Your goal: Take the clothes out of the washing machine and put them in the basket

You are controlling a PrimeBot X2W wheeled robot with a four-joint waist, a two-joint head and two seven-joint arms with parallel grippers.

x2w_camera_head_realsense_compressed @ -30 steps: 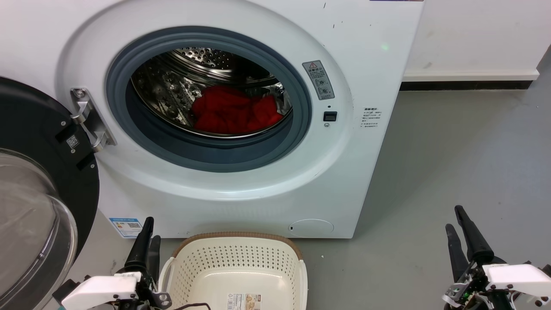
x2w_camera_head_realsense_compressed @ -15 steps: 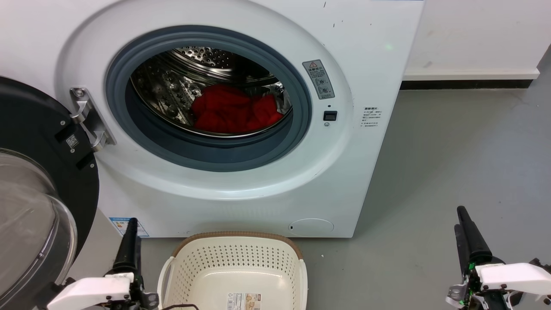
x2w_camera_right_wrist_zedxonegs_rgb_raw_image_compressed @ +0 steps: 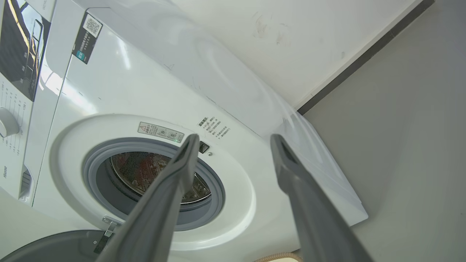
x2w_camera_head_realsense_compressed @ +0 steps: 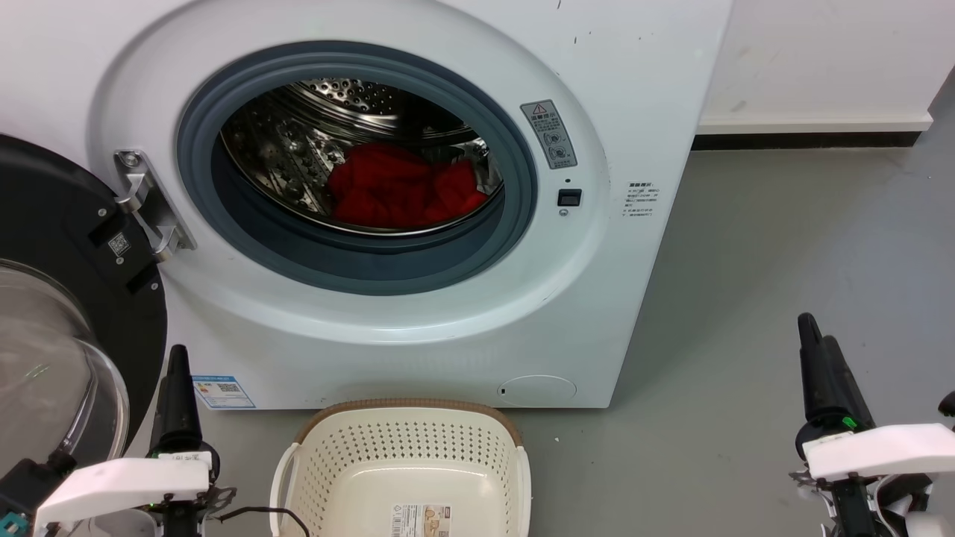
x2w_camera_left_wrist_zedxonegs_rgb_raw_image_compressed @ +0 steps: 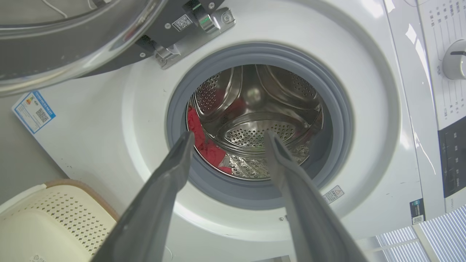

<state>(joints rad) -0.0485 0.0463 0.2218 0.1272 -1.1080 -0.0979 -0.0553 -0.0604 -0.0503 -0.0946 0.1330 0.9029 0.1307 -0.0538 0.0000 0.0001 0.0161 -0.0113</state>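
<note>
You see, from the head camera, the large white front-loading washing machine (x2w_camera_head_realsense_compressed: pixel 418 332) with its black-framed glass door (x2w_camera_head_realsense_compressed: pixel 67 224) standing open on your left. The bright red fabric clothes (x2w_camera_head_realsense_compressed: pixel 403 195) lie heaped low in the perforated steel drum (x2w_camera_head_realsense_compressed: pixel 298 156), behind the grey rubber rim (x2w_camera_head_realsense_compressed: pixel 358 268). The small cream-white perforated plastic basket (x2w_camera_head_realsense_compressed: pixel 406 409), edged in brown weave, sits on the grey floor (x2w_camera_head_realsense_compressed: pixel 746 298) just in front of the machine. The left gripper (x2w_camera_head_realsense_compressed: pixel 177 362) hangs beside the basket and near the door; the right gripper (x2w_camera_head_realsense_compressed: pixel 818 333) hangs well apart over bare floor. From above, each pair of dark fingers overlaps, so you cannot judge the gap there. The left wrist camera does show it: the jaws are spread and empty, framing the porthole. It also shows red cloth along the drum wall at that view's left and a round control knob (x2w_camera_left_wrist_zedxonegs_rgb_raw_image_compressed: pixel 455 64) at its right edge. The right wrist camera shows that gripper's jaws likewise spread and empty, pointing at the machine's front, with the white wall (x2w_camera_right_wrist_zedxonegs_rgb_raw_image_compressed: pixel 291 36) and dark skirting strip (x2w_camera_right_wrist_zedxonegs_rgb_raw_image_compressed: pixel 364 58) beyond.
</note>
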